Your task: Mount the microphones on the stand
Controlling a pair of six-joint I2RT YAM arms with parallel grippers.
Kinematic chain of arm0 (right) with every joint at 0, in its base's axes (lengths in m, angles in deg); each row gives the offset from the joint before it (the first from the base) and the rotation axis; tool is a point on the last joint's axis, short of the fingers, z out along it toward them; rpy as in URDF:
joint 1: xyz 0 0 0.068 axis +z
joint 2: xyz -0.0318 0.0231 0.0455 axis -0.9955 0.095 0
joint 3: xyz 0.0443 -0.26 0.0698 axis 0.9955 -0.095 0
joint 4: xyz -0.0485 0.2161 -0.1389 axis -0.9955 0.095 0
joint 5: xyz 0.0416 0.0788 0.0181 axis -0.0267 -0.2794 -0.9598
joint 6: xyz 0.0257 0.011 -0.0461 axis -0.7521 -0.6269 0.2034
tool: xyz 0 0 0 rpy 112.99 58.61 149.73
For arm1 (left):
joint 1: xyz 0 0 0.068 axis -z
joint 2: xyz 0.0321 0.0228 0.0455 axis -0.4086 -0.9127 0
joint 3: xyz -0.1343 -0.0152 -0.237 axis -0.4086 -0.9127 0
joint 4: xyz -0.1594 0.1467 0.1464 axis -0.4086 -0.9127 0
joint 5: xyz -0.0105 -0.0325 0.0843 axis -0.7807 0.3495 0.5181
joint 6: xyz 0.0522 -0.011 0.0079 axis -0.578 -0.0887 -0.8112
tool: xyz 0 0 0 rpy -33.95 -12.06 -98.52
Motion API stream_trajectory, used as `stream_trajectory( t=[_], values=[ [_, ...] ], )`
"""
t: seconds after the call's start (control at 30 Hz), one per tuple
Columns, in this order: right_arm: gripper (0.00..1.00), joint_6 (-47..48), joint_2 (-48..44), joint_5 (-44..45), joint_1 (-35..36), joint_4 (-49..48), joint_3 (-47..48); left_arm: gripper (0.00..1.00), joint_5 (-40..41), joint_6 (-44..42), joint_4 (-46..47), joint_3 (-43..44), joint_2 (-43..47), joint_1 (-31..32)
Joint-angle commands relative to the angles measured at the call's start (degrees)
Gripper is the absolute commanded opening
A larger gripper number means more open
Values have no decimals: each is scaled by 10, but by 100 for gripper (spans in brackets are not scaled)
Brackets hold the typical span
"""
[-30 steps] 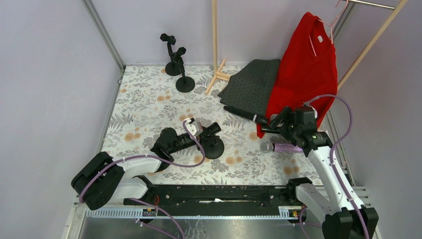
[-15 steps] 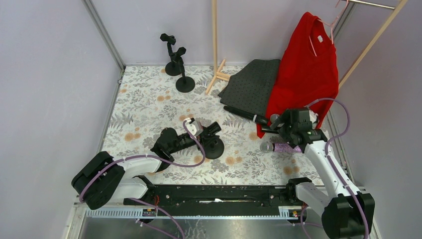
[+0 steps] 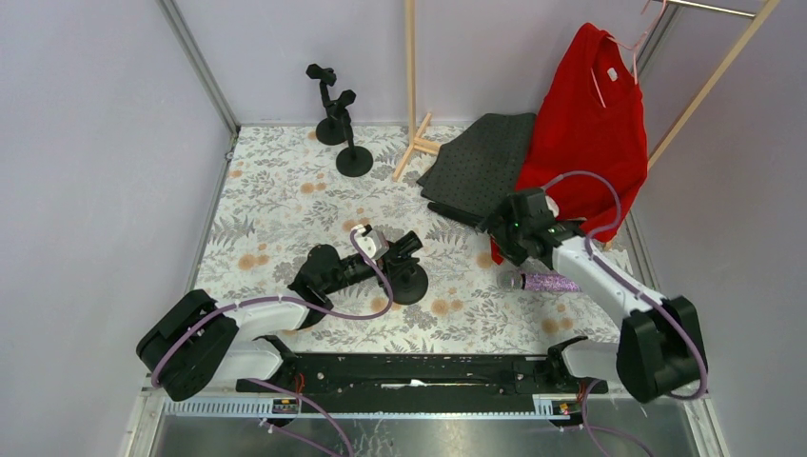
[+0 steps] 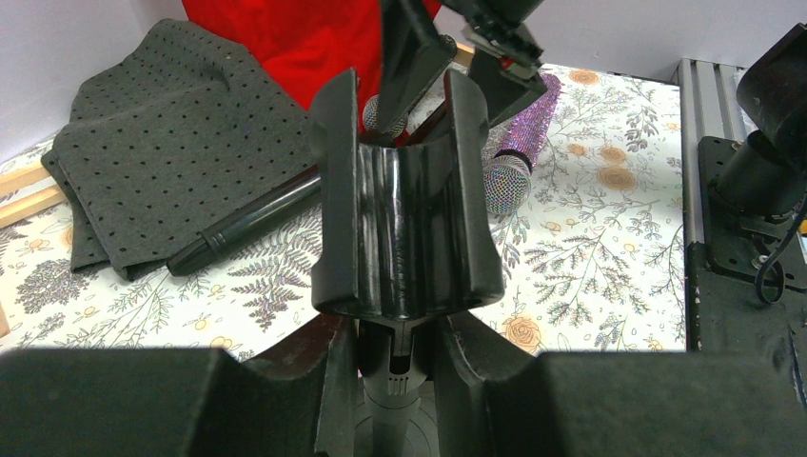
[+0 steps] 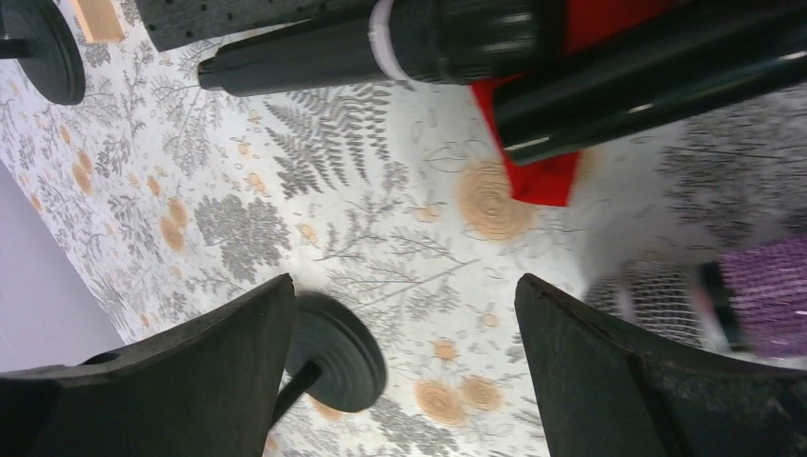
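Three microphones lie on the table (image 3: 276,209) at its right side, and none is in a holder yet. The two black microphones (image 5: 314,52) lie side by side, partly on the edge of the red garment (image 3: 585,124) and beside the grey mat (image 3: 481,157). The purple microphone (image 3: 544,282) lies just nearer to the arm bases, with its mesh head pointing left.

The right gripper (image 5: 404,290) hangs low just beside the black ones, its fingers spread wide and holding nothing. In its wrist view their long axis runs almost from one finger to the other, so I think the wrist must turn before the fingers can close across a body. The right arm is clearly the nearer one.

The left gripper (image 4: 395,381) has its fingers clenched on the stem of the stand (image 4: 404,228), under the empty clip.

Compared with one second ago, the right arm has swung to the left, away from above the purple microphone, and its fingers are a little narrower. The left arm and the stand have not moved.
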Motion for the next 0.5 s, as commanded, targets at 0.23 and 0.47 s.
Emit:
stream_trajectory(
  t=[0.23, 0.47],
  values=[
    [94, -180, 148, 135, 33, 10, 137, 0, 17, -31, -16, -7, 15, 5],
    [95, -229, 213, 153, 33, 38, 187, 0, 17, -33, -18, -5, 13, 5]
  ],
)
